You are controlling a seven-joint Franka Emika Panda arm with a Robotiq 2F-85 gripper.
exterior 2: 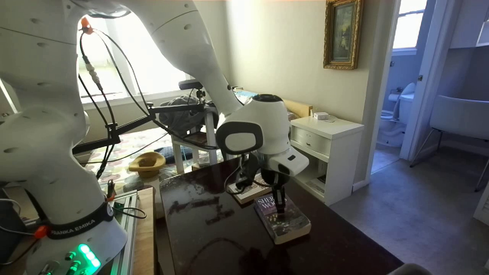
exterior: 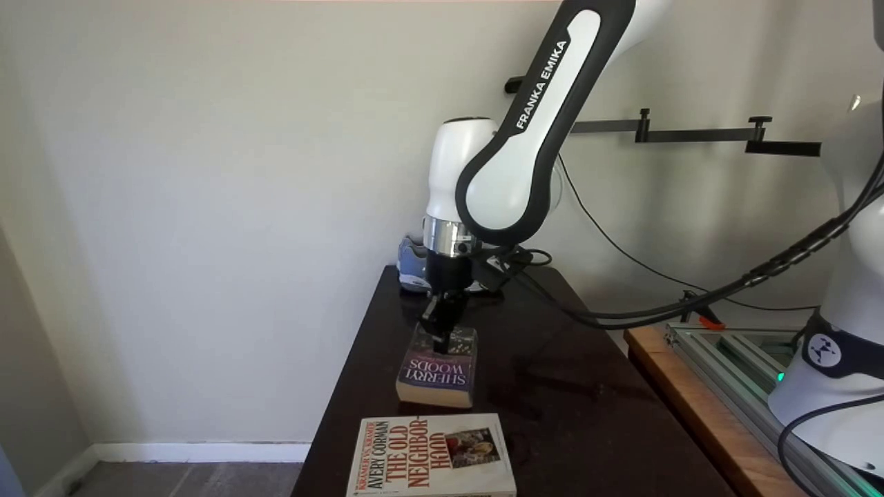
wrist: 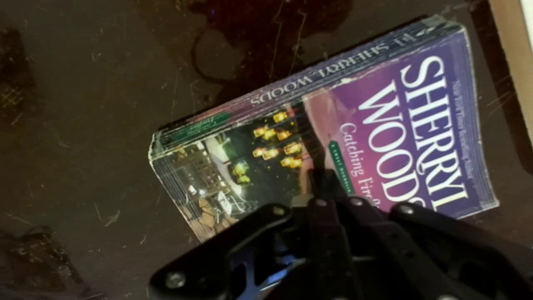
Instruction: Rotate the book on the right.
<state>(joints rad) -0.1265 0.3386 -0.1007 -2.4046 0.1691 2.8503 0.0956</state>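
Slippage is to be feared first. The thick paperback book with a purple-and-dark cover and white lettering [exterior: 439, 371] is found directly beneath the black, two-fingered metal pincer [exterior 2: 280, 208], laid flat on the dark, glossy table [exterior 2: 206, 236]. The pincer is pointed downward with its fingers [exterior: 440, 342] together, and nothing is seen gripped between them. Their tips are set over the middle part of the cover, apparently in contact, though a slight clearance cannot be ruled out.

Since nothing is clamped, the turn would have to be made by friction or by a push. If the cover is pressed too lightly, the tips may be slid across it while the book is left unturned; if it is pressed too hard, the cover may be creased or scuffed. With the tips so near the book's centre, little leverage is offered, so the book may be dragged bodily rather than rotated.

To one side of the pincer, past the lettered end of the paperback, the larger, flat, cream-covered book with a red title [exterior: 431, 455] is set apart only by a narrow strip of table. A corner may therefore be swung into it and the turn blocked. On the pincer's side away from the white, rounded robot base [exterior 2: 103, 240], the table's long edge is near, and by an overlong push that way the paperback could be sent over.
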